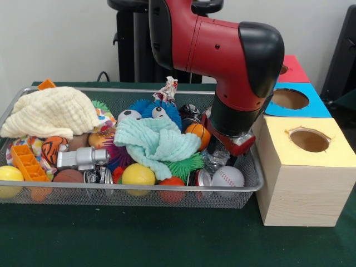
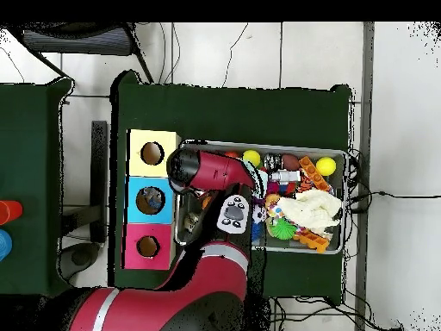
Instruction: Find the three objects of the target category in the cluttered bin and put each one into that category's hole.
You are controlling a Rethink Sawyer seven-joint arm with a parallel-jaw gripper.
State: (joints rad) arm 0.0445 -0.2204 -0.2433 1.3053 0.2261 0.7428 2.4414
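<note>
Front view: arm (image 1: 222, 50) is down in the bin (image 1: 139, 192), at the end nearest the boxes. Gripper (image 1: 225, 151) is buried among the clutter; fingers show below the wrist, spread apart, but I can't tell if it's holding anything. Right under the gripper sits a clear crinkled plastic piece (image 1: 214, 158), touching or nearly touching the tool, can't say which. Just below that: a baseball (image 1: 228, 177) and a can (image 1: 201, 178). Beside the gripper, away from the boxes: an orange ball (image 1: 197, 133), then a mint cloth (image 1: 156, 142) over a green spiky ball (image 1: 183, 166). Well off from the gripper, at the other end, a cream cloth (image 1: 50, 114), an orange block (image 1: 28, 162) and a yellow ball (image 1: 10, 177).

Only one clear piece spotted; others may be under the pile.

Overhead view: arm (image 2: 211, 172) covers the bin's (image 2: 340, 202) box end. Boxes line up just beside the gripper's end of the bin: yellow (image 2: 153, 153), blue (image 2: 151, 200), red (image 2: 148, 246). Red hole (image 2: 148, 246) looks empty and sits apart from the gripper, past the blue box.
</note>
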